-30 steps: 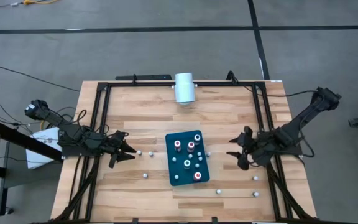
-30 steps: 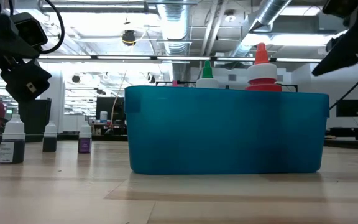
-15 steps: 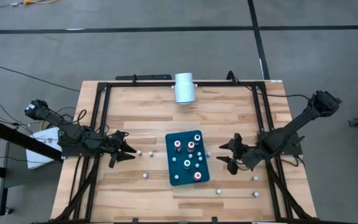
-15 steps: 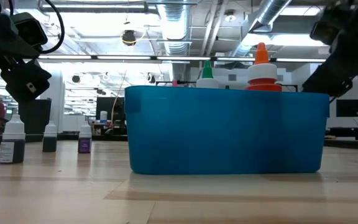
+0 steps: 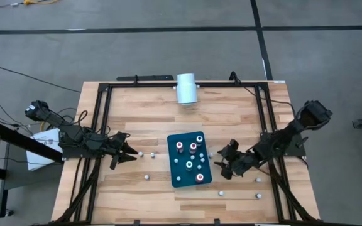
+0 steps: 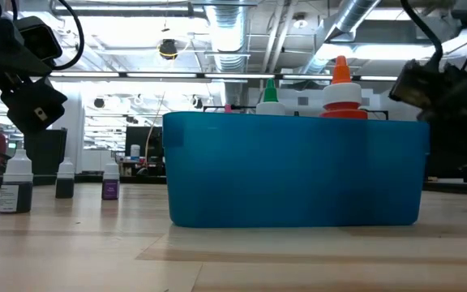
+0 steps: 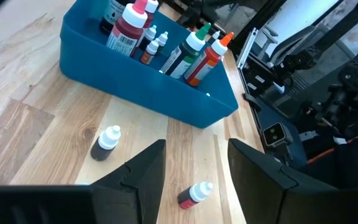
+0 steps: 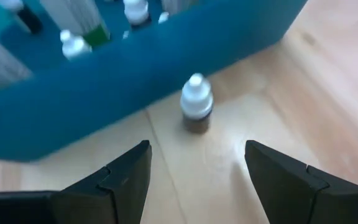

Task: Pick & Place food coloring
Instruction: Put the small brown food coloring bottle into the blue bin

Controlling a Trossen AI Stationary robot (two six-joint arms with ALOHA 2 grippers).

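Your teal tray (image 5: pixel 176 177) holds about eleven food coloring bottles (image 5: pixel 193 147) upright; seven more stand loose on the bench (image 5: pixel 137 113) around it. Right pincer (image 5: pixel 225 164) – spread, empty – beside the tray; left pincer (image 5: pixel 126 156) half spread.

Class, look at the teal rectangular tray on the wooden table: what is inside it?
Inside the teal rectangular tray stand food coloring bottles with red, green, pink and white caps. The tray's floor shows between them from above.

Worktop (image 5: pixel 231 116) far side: bare wood, only white cylinder (image 5: pixel 186 88) at the edge.
Centre: teal tray (image 5: pixel 191 177) blocks level passage.
Right pincer (image 8: pixel 194 168) gap: one small bottle (image 8: pixel 196 102) ahead, just beside tray wall.
Left of tray: scattered bottles (image 5: pixel 141 154), gaps between.
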